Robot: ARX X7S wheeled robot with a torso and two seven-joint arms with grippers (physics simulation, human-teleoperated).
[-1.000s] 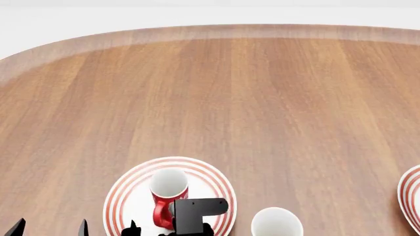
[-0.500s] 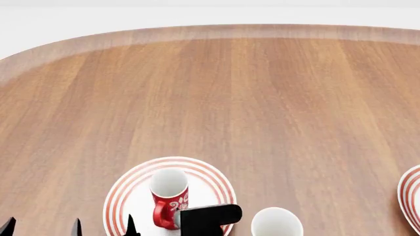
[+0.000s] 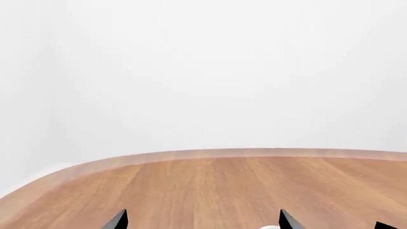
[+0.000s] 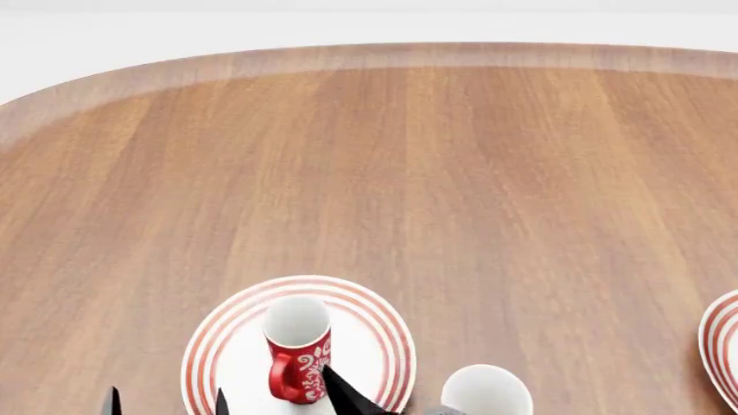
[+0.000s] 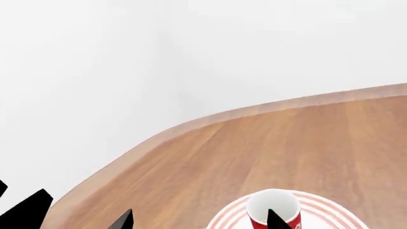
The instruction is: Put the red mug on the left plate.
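**Red mug standing on the left plate**

Wood-grain table (image 4: 461,190) is carrying the left plate (image 4: 219,350), where the red mug (image 4: 297,346) is sitting upright, handle toward the left. Right gripper (image 5: 197,220) is showing fingertips spread wide, holding nothing. Left gripper (image 3: 202,220) is likewise gaping, empty. Beside the plate, a white mug (image 4: 486,391) is standing.

red mug (image 4: 297,359): red, white scrolls | left plate (image 4: 369,322): white, red rings | table (image 4: 461,173): brown wood

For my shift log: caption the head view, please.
Red mug standing upright on the left plate, both grippers apart from it.
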